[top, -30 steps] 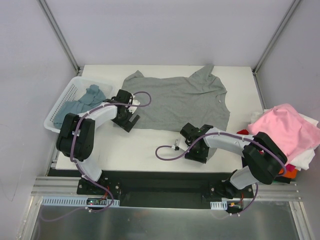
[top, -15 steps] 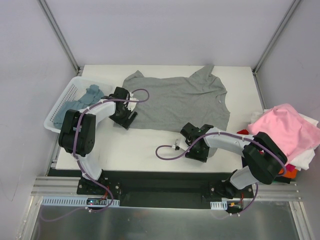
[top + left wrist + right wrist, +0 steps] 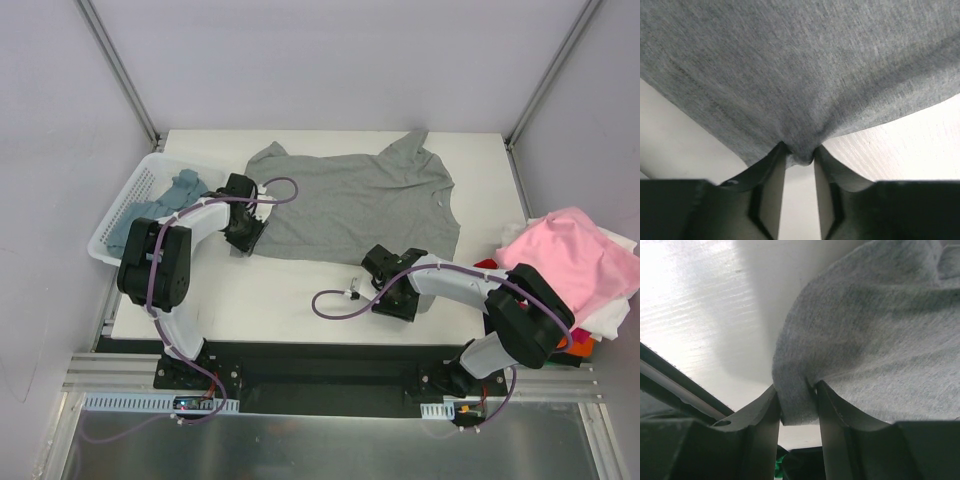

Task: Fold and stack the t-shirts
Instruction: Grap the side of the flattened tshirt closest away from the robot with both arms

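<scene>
- Two pinches are on one garment: the grey t-shirt point(image 3: 360, 205) lies spread flat across the far half of the bench point(image 3: 290, 300), one point of cloth reaching toward the far edge.
- Your left gripper point(image 3: 246, 232) sits at the shirt's near left corner. The wrist view shows its fingers point(image 3: 771, 190) nearly together with a small pucker of the stitched edge caught between them, so it has the cloth.
- Your right gripper point(image 3: 395, 300) is low at the shirt's near edge, toward the right. Its jaws are drawn in around a rounded lobe of grey fabric that hangs between them, so it too has hold of the shirt.
- Both grips land on the same long near edge, well apart. I judge this is so you can lift that edge evenly and carry it over toward the far edge as a first fold; a single pinch would let the cloth sag and twist.
- Each bite takes only the margin of the cloth, so I judge a slip is the risk if you pull fast.
- A blue-teal t-shirt point(image 3: 180, 190) lies bunched in the basket point(image 3: 112, 222) at the left edge, and a pink t-shirt point(image 3: 570, 255) tops a loose heap beyond the right edge. Neither is folded, so the task looks early.
</scene>
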